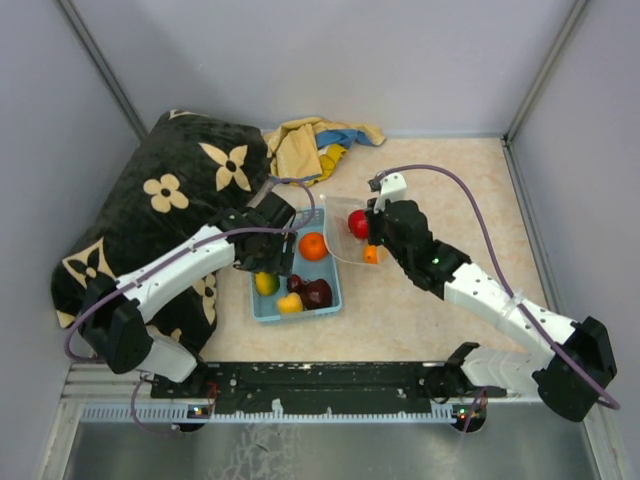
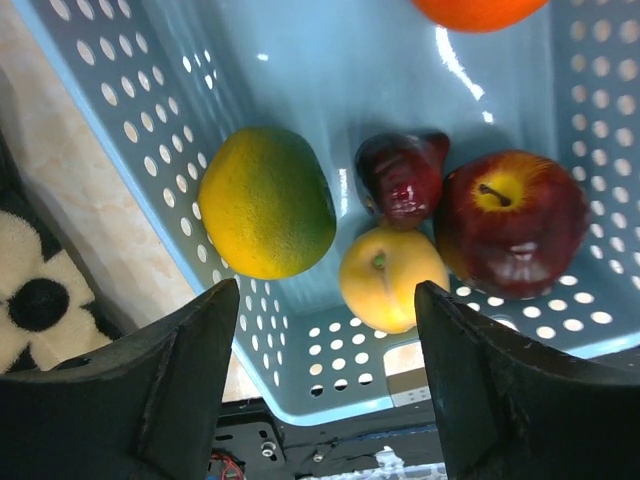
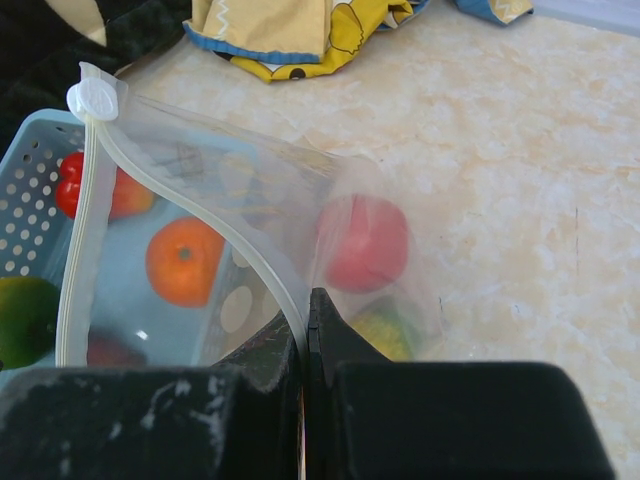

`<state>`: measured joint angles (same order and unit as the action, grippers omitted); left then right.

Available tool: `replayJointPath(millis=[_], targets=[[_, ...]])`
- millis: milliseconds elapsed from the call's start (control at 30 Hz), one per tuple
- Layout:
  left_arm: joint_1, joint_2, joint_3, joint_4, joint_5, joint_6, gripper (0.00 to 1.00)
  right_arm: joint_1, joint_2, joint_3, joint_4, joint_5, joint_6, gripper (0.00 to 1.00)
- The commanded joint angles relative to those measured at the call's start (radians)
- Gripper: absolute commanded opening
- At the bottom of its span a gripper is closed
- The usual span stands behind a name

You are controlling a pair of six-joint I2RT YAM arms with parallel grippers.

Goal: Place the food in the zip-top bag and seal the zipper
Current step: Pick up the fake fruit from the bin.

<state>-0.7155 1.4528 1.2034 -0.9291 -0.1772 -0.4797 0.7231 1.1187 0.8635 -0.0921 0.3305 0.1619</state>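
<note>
Hovering over the light-blue perforated plastic basket (image 1: 295,317) is the left gripper (image 2: 325,300), its two black fingers spread well apart with nothing between them, and right beneath it sits the yellow-green toy fruit (image 2: 265,200), tucked against the basket's side wall! Next to that lie a small yellow toy fruit (image 2: 392,278), a dark maroon toy fruit (image 2: 402,175) and a glossy red toy apple (image 2: 512,222), all bunched together, with an orange toy fruit (image 1: 313,246) further up the basket. Over on the other side, the right gripper (image 3: 305,320) has its jaws pressed tight on the whitish zipper strip (image 3: 72,262), pinching the rim of the clear crinkly zip-top bag (image 3: 250,170) just beside the basket, mouth standing open. Inside the bag a red toy fruit (image 3: 365,242) shows through the plastic, and below it a yellowish-green shape (image 3: 385,330), too blurred by the film to make out. Behind the left arm bulks a black cushion with cream flower prints (image 1: 190,180), and a crumpled yellow cloth (image 1: 310,145) lies at the back of the beige marbled tabletop (image 1: 470,200)
</note>
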Motion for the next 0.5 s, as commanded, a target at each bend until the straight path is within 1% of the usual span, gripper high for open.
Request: replayJointPath(millis=[0, 200, 467], targets=[[0.004, 0.031, -0.038, -0.022, -0.023, -0.018, 0.77, -0.008, -0.034, 0.002, 0.052, 0.006, 0.006, 0.01], [0.007, 0.086, -0.07, 0.001, -0.04, -0.024, 0.79, -0.008, -0.024, 0.002, 0.05, 0.001, 0.0, 0.02], [0.012, 0.156, -0.109, 0.091, -0.015, -0.013, 0.81, -0.01, -0.002, 0.012, 0.051, -0.003, -0.019, 0.02]])
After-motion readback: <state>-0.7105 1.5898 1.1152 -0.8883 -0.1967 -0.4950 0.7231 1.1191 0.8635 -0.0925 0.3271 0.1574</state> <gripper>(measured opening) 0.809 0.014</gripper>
